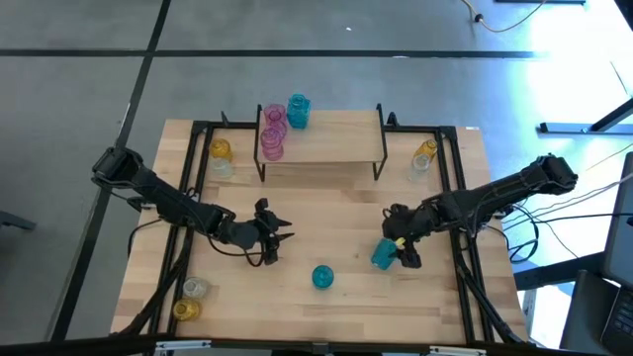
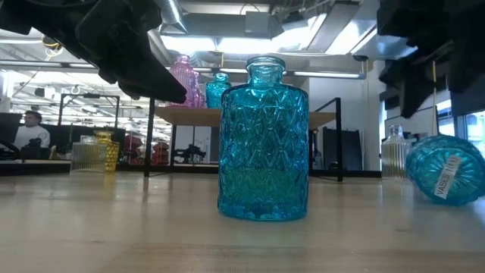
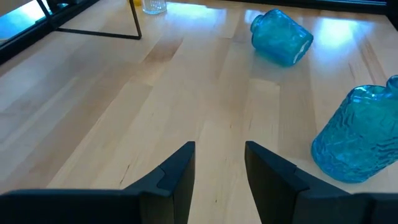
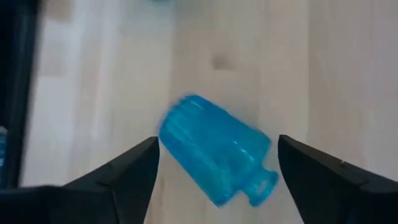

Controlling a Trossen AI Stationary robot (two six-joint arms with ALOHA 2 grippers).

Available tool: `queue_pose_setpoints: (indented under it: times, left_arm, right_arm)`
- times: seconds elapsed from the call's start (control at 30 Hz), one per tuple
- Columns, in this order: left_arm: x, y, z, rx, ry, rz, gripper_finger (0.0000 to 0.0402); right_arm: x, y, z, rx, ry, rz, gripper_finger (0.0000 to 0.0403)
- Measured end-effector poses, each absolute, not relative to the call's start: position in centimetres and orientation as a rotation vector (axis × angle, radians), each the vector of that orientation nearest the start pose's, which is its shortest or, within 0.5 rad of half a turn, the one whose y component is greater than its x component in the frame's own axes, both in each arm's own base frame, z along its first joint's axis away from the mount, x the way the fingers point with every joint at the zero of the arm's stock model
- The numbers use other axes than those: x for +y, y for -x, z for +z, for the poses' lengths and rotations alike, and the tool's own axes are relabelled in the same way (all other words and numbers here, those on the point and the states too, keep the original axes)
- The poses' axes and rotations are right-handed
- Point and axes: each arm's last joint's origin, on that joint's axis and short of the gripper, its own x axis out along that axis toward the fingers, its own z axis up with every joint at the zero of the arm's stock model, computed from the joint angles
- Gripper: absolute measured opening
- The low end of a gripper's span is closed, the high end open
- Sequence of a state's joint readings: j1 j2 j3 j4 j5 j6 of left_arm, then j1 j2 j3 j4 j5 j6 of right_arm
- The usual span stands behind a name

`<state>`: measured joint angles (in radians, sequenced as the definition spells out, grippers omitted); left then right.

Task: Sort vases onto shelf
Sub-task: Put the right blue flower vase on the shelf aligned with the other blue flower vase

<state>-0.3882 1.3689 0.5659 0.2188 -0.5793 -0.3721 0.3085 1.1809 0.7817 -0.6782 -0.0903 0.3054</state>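
R claw (image 4: 214, 168) wide open, blue vase (image 4: 214, 158) lying btwn fingers, unheld

Glossy faceted glass vase (image 2: 263, 140) (translucent), pale wood table (image 1: 326, 213)

Wooden table (image 1: 326, 316): shelf (image 1: 326, 141) at back, teal vase (image 1: 322, 277) upright, another teal vase (image 1: 384, 255) on its side.

We see the shelf (image 1: 326, 143) at the table's far middle, light wood top on black legs. On its left end stand two pink vases (image 1: 273, 133) and a teal vase (image 1: 298, 111). A second teal vase (image 1: 322, 277) stands upright at the near middle. A third teal vase (image 1: 384, 254) lies on its side to its right. Amber and clear vases (image 1: 220, 156) stand left of the shelf, another pair (image 1: 423, 158) right, another (image 1: 188, 299) at the near left corner.
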Motion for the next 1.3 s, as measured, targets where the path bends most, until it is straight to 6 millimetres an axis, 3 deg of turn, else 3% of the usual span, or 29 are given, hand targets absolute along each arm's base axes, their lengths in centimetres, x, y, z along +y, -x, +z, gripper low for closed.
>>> queue_pose_setpoints:
  times: [0.27,0.43,0.6,0.97,1.13,1.3]
  left_arm:
    - [-8.3,-24.4,17.7,0.473,0.091,0.278,0.0133]
    - [-8.3,-24.4,17.7,0.472,0.095,0.278,0.0133]
    - [-8.3,-24.4,17.7,0.471,0.095,0.278,0.0133]
    - [-8.1,-24.5,17.7,0.465,0.107,0.285,0.0133]
    - [-8.1,-24.5,17.7,0.465,0.107,0.285,0.0133]
    - [-8.1,-24.5,17.7,0.465,0.106,0.285,0.0133]
  right_arm:
    - [6.4,-19.6,21.3,1.264,-0.186,0.076,0.0297]
    - [6.9,-20.5,21.3,1.204,-0.191,0.143,0.0296]
    - [9.0,-20.4,21.2,1.178,-0.155,0.255,0.0296]
    - [13.4,-18.8,19.4,1.21,0.112,0.325,0.0296]
    - [13.7,-19.4,17.8,1.237,0.288,0.297,0.0296]
    - [13.9,-19.7,16.3,1.307,0.348,0.288,0.0296]
